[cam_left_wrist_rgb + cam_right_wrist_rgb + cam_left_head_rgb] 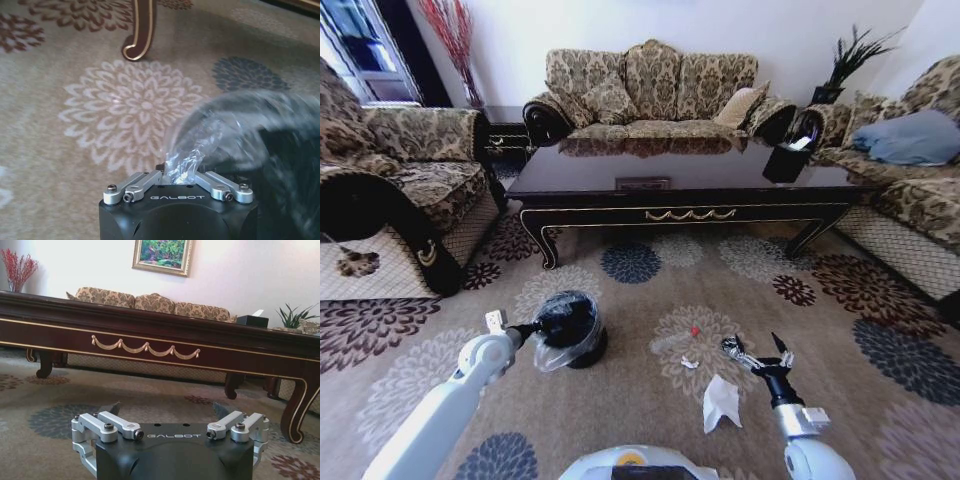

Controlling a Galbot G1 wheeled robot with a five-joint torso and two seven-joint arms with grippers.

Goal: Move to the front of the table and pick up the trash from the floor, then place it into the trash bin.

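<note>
The trash bin (575, 335) stands on the carpet in front of the table (620, 213), lined with a crinkly plastic bag (225, 130). My left gripper (532, 328) is at the bin's left side, shut on the bag's rim (177, 172). A crumpled white paper piece (720, 402) lies on the floor to the right, with a tiny white scrap (689, 362) and a small red bit (695, 330) farther out. My right gripper (760, 350) hovers open just right of the scrap, nothing between its fingers (167, 410), facing the table (150, 325).
A sofa (650, 95) stands behind the table. An armchair (400, 190) is at the left and another sofa (910, 190) at the right. A black box holder with white paper (785, 160) sits on the table's right end. A carved table leg (142, 30) is beyond the bin.
</note>
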